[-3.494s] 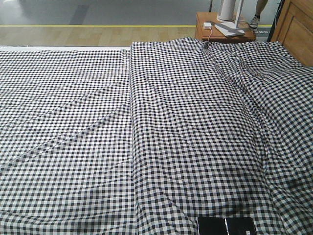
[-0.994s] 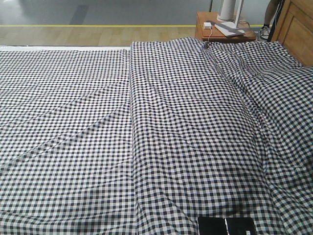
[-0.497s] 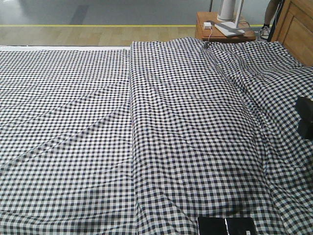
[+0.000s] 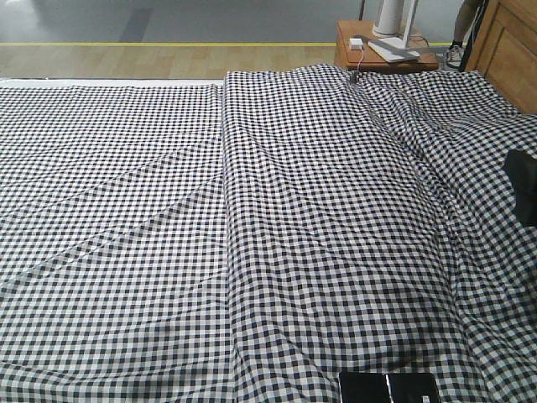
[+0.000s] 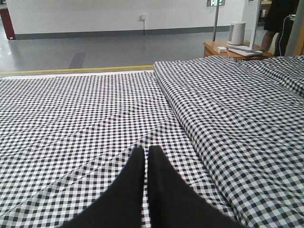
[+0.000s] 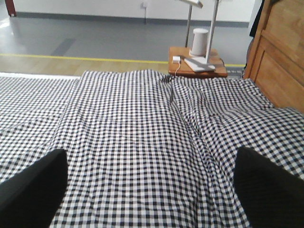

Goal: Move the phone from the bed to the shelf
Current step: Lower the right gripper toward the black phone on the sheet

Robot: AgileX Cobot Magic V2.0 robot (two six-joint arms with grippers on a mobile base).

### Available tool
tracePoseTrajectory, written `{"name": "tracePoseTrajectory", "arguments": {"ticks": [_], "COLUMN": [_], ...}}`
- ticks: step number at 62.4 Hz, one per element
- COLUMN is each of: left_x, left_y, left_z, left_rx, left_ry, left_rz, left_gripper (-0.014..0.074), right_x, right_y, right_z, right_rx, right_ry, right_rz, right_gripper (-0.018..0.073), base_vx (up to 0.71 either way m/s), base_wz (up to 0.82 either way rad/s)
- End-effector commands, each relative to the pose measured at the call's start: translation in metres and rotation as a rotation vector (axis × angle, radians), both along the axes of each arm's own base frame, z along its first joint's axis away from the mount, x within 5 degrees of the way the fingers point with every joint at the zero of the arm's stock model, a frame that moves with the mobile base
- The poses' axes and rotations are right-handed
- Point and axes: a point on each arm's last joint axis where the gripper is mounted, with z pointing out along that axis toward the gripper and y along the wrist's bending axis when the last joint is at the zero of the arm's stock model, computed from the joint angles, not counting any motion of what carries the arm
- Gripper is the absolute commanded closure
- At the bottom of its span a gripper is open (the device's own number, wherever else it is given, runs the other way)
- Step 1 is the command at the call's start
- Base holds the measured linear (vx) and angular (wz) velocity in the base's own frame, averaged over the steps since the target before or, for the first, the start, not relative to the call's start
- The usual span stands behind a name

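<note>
front view: the phone (image 4: 388, 389) lies flat on the bed (image 4: 252, 210), well apart from the right tool (image 4: 523, 186). left wrist view: the left tool (image 5: 146, 159) is pinched closed, empty. right wrist view: the right tool gapes wide, empty. the phone looks thin, hard and slippery; pinch its long edges.

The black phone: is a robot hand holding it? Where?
No, nothing is held. The flat glossy black phone lies on the black-and-white checked bed; left gripper shut empty, right gripper open.
</note>
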Motion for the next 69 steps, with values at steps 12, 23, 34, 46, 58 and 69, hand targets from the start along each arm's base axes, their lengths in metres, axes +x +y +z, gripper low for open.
{"name": "tracePoseTrajectory", "arguments": {"ticks": [12,23,34,46,58,69], "left_x": [0.001,0.001,0.001,0.001,0.001,0.001], "left_y": [0.001,0.001,0.001,0.001,0.001,0.001], "left_z": [0.006,0.006,0.006,0.006,0.006,0.006], "left_rx": [-0.017,-0.017,-0.017,-0.017,-0.017,-0.017], "left_ry": [-0.076,-0.076,-0.076,-0.076,-0.076,-0.076], "left_rz": [0.011,0.011,0.011,0.011,0.011,0.011], "left_gripper": [0.0596,0.0596,0.0596,0.0596,0.0596,0.0596], "right_x": [0.007,0.022,0.040,0.055,0.055,0.057], "right_y": [-0.001,-0.001,-0.001,-0.003,-0.042,-0.077], "right_z": [0.035,0.055,0.057,0.049,0.046,0.032], "right_rx": [0.046,0.087,0.102,0.112,0.149,0.212], "right_ry": [-0.024,0.086,0.214,0.317,0.378,0.444], "right_rz": [-0.015,-0.030,-0.043,-0.063,-0.205,-0.233], "right_gripper": [-0.0085,-0.0076,-0.0071,-0.0066,-0.0063,-0.0057], "base_vx": [0.00,0.00,0.00,0.00,0.00,0.00], "base_wz": [0.00,0.00,0.00,0.00,0.00,0.00]}}
